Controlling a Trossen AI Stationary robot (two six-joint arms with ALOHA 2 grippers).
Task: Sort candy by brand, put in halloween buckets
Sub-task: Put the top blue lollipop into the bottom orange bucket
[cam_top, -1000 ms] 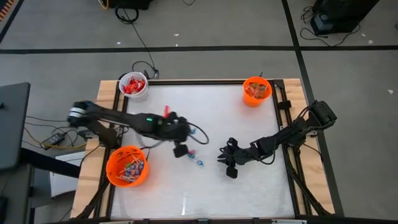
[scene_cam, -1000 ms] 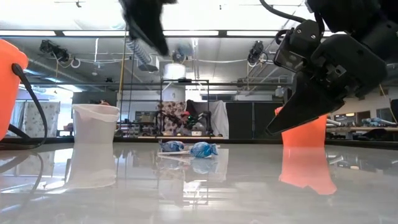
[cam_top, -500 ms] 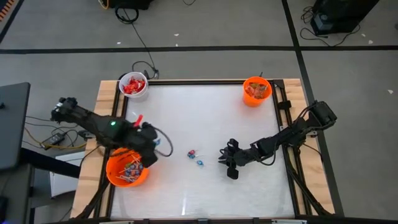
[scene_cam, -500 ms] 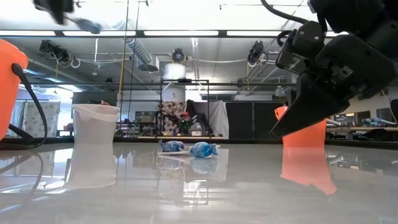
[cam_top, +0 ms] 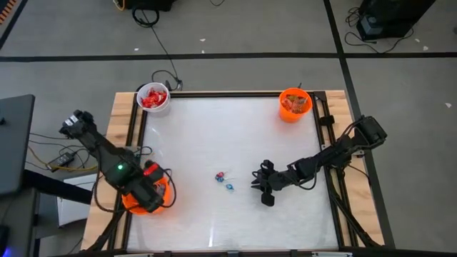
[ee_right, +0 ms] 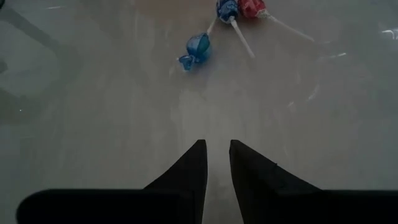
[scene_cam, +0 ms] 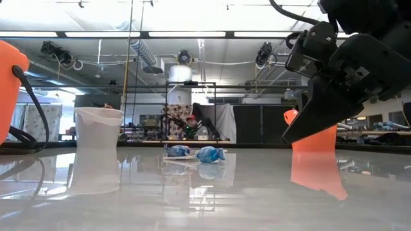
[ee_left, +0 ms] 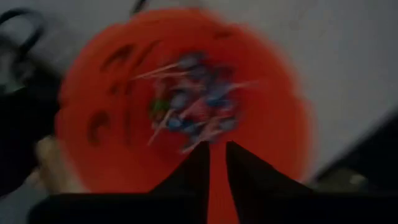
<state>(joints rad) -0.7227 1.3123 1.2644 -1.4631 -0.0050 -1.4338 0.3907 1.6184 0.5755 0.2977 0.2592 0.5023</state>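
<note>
My left gripper (cam_top: pixel 148 191) points down over the larger orange halloween bucket (ee_left: pixel 261 93) at the table's near left. Its fingers stand a narrow gap apart (ee_left: pixel 217 149) with nothing between them. Several stick candies (ee_left: pixel 189 109) lie inside that bucket. On the table's middle lie a blue-wrapped candy (ee_right: pixel 198 46) and two stick candies, one blue (ee_right: pixel 227 9) and one red (ee_right: pixel 250 7). My right gripper (ee_right: pixel 216 146) hovers just right of them, slanting down, slightly open and empty. A white bucket (cam_top: pixel 153 98) holds red packets. A small orange bucket (cam_top: pixel 294 103) stands far right.
The wide glossy tabletop (cam_top: pixel 235 135) lies bare between the far buckets and the loose candy. Wooden rails (cam_top: pixel 121 121) edge the table's left and right sides. Cables lie on the floor beyond the far edge.
My left gripper has swung from beside the loose candy in the table's middle toward the near left, turning as it went, and now hangs over the larger orange bucket. Half a second ago it carried a blue candy on a stick. The candy on the table stays put.
</note>
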